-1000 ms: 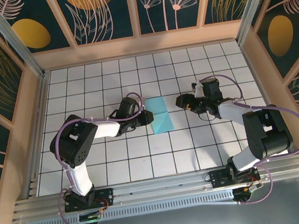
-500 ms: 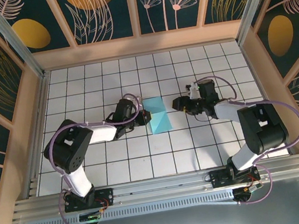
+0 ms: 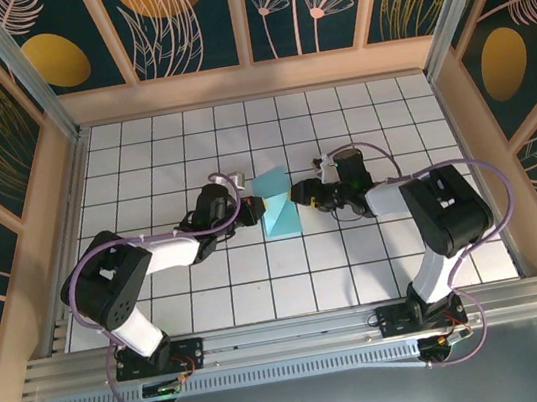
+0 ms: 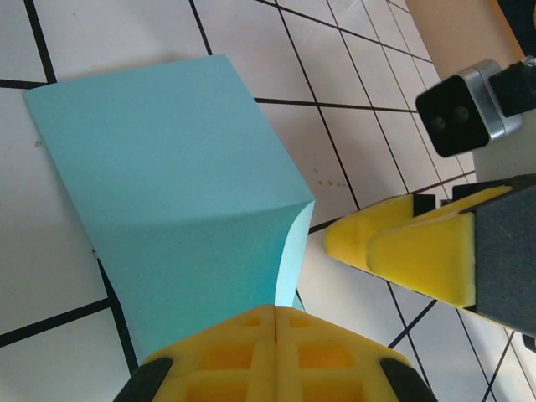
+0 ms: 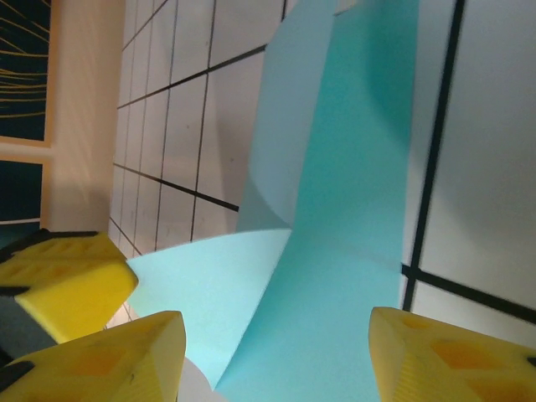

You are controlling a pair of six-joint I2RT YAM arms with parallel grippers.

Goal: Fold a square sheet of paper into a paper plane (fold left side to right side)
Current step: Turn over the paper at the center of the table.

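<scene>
The thin light-blue square sheet of paper (image 3: pixel 278 210) sits in the middle of the white grid-tiled table (image 3: pixel 141 159), between the two arms, and it isn't lying flat. The left gripper (image 3: pixel 250 207) is clenched on the sheet's left edge. In the left wrist view its yellow fingers are pressed together with the paper coming out from between them. That side is raised and bowed over toward the right, with a sharp diagonal crease across it. The right gripper (image 3: pixel 294 195) is just at the sheet's right side. Its jaws are spread apart with the paper's edge between them, and from where I stand it is grasping nothing.

To my eye the job is well under way. The first fold is made and a pointed one is under way, but the lifted edge hasn't met the right edge and this fold isn't pressed down. The rest of the pointed folds that would make a dart are left to do, and nothing here looks like a plane.
</scene>
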